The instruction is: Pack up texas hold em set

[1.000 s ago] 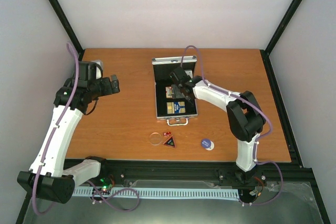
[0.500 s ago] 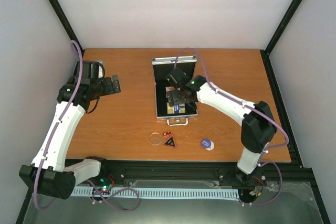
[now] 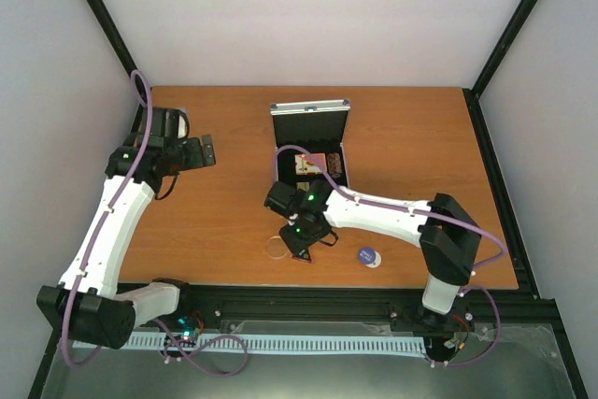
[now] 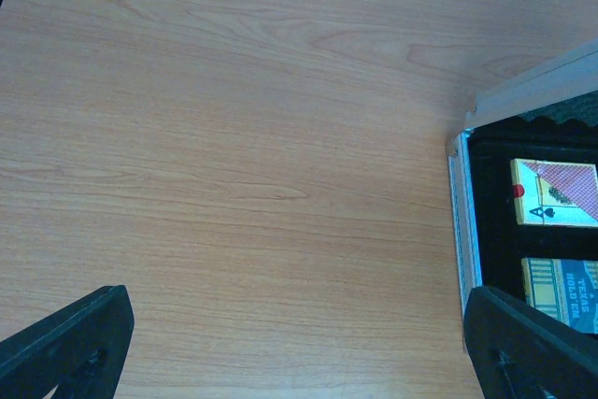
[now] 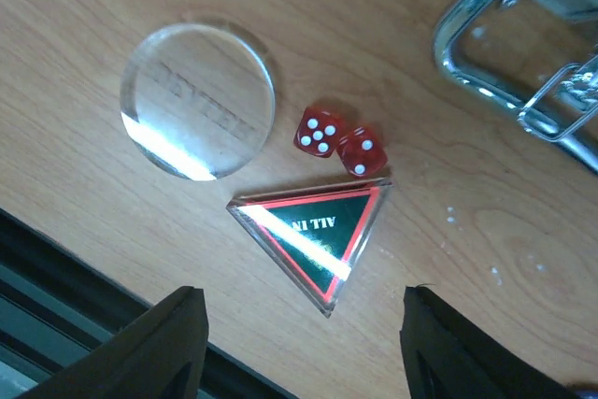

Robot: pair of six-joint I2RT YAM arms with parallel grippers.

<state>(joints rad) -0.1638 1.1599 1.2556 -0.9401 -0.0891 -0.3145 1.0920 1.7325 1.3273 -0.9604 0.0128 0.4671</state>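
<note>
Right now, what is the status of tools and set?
Left tool open, empty. Right tool open, over black triangle. Red dice and clear disc crowd it. Case open.

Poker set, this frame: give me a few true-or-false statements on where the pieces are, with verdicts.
1. Two dice lie on the table by the triangle. True.
2. The clear disc sits on the triangle. False: it lies beside it, apart.
3. The pink deck and blue-yellow deck are in the case. True.
4. The right gripper holds a die. False: it hovers open over the triangle, empty.
5. The blue disc is in the case. False: it is on the table.
</note>
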